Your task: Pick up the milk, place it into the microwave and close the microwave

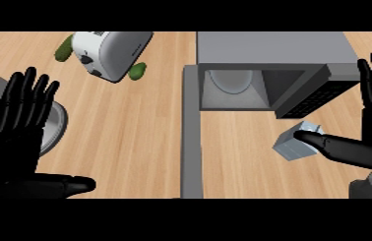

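The milk (pixel 293 142), a small pale blue-grey carton, stands on the wooden counter just below the microwave's right front corner. The grey microwave (pixel 272 47) is at the upper right with its cavity showing a white turntable (pixel 232 82). Its door (pixel 190 136) is swung open and runs down the middle of the view as a grey strip. My right hand (pixel 341 147) is open: its thumb tip reaches over the carton's middle, and its straight fingers (pixel 364 82) rise along the right edge. My left hand (pixel 25 119) rests open at the far left, fingers up.
A white toaster (pixel 109 53) lies at the upper left with green vegetables (pixel 65 48) beside it. A grey round dish (pixel 54 129) sits partly under my left hand. The microwave's dark control panel (pixel 317 100) faces the carton.
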